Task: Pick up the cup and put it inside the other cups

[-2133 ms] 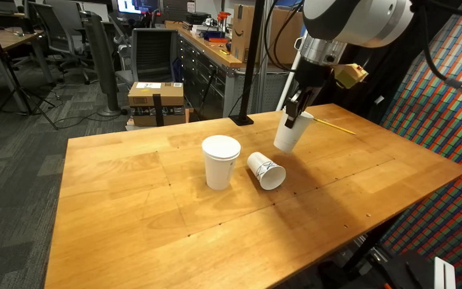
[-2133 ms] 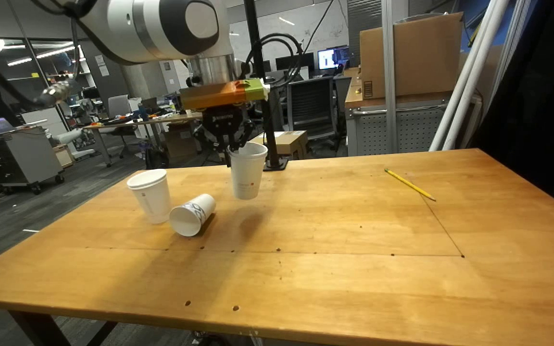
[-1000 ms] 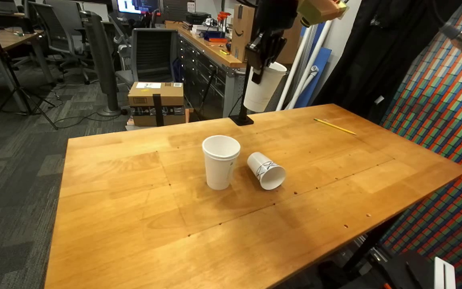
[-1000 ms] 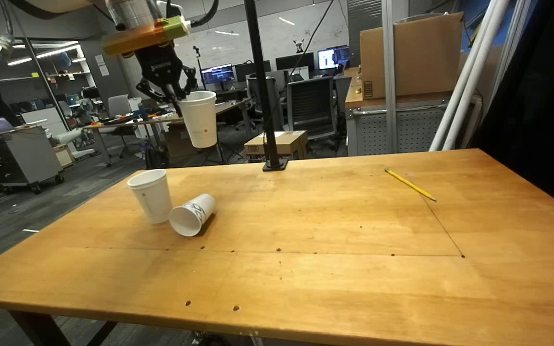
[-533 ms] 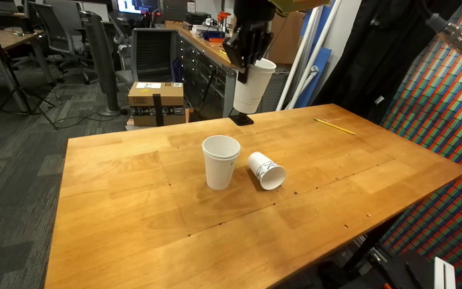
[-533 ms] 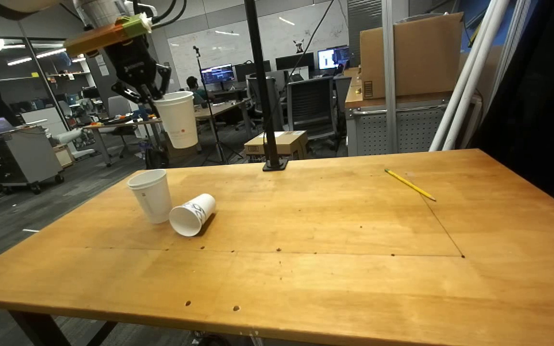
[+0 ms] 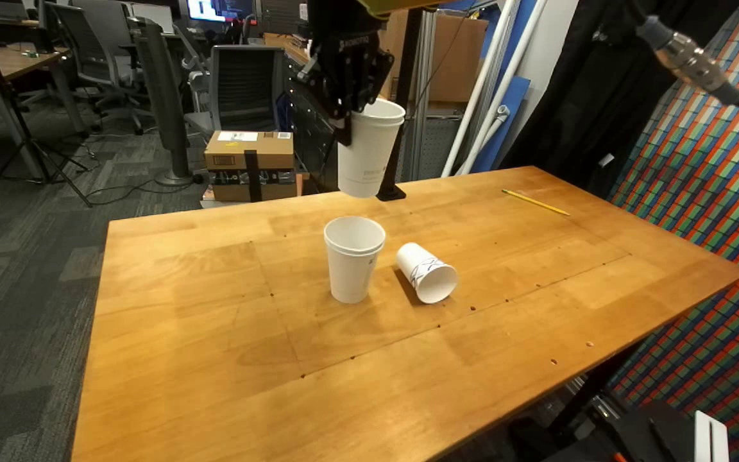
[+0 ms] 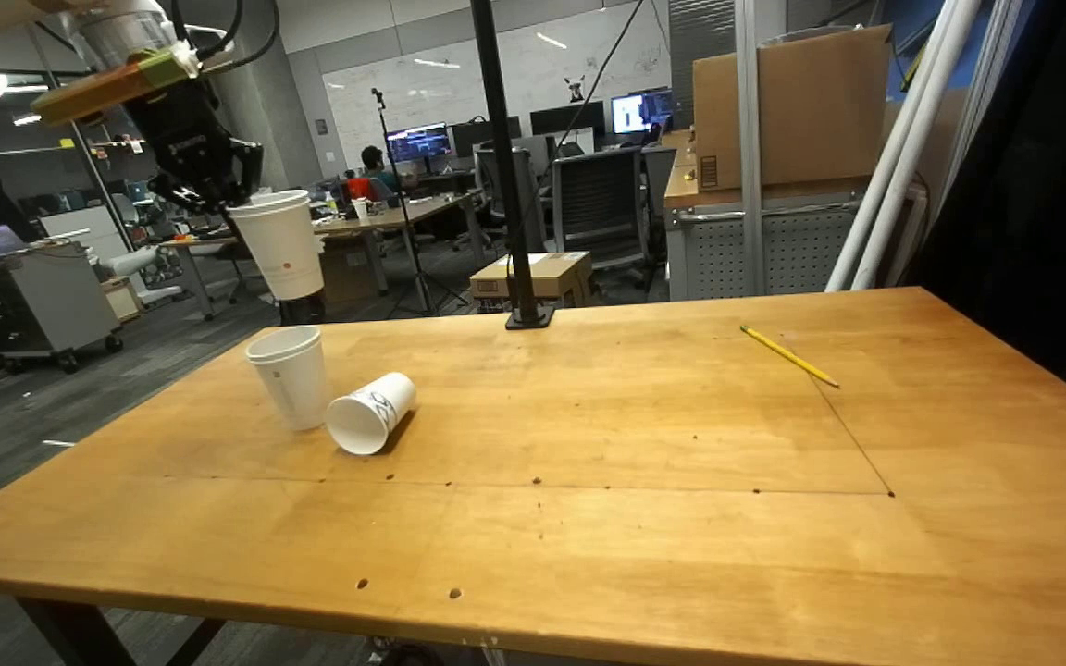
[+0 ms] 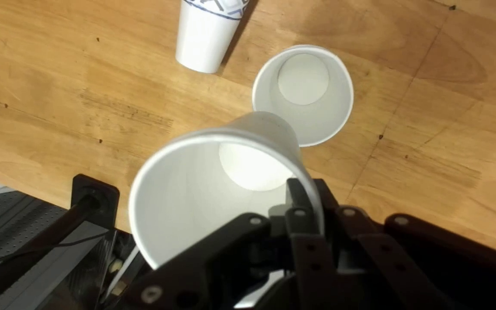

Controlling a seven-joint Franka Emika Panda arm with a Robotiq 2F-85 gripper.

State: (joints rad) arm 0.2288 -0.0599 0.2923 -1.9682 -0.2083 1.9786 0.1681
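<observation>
My gripper [image 7: 346,125] is shut on the wall of the cup [image 7: 369,154], a plain white paper cup. One finger is inside it and one outside, as the wrist view shows at the gripper [image 9: 309,185]. The cup hangs in the air, slightly tilted, mouth up. The other cups [image 7: 351,274] stand upright on the table, open at the top; a double rim line suggests a nested stack. In an exterior view the held cup [image 8: 281,250] is above the standing cups [image 8: 294,384]. In the wrist view the held cup's base overlaps the edge of their mouth [image 9: 330,114].
A smaller white cup with a patterned band [image 7: 413,262] lies on its side close beside the standing cups. A yellow pencil [image 7: 535,201] lies at the table's far part. A black post [image 8: 526,316] is fixed at the table's edge, near the held cup.
My gripper lifted the cup and carried it across, leftward in both exterior views, toward the standing cups. In the last half second it also came down slightly. The standing and lying cups stayed put.
</observation>
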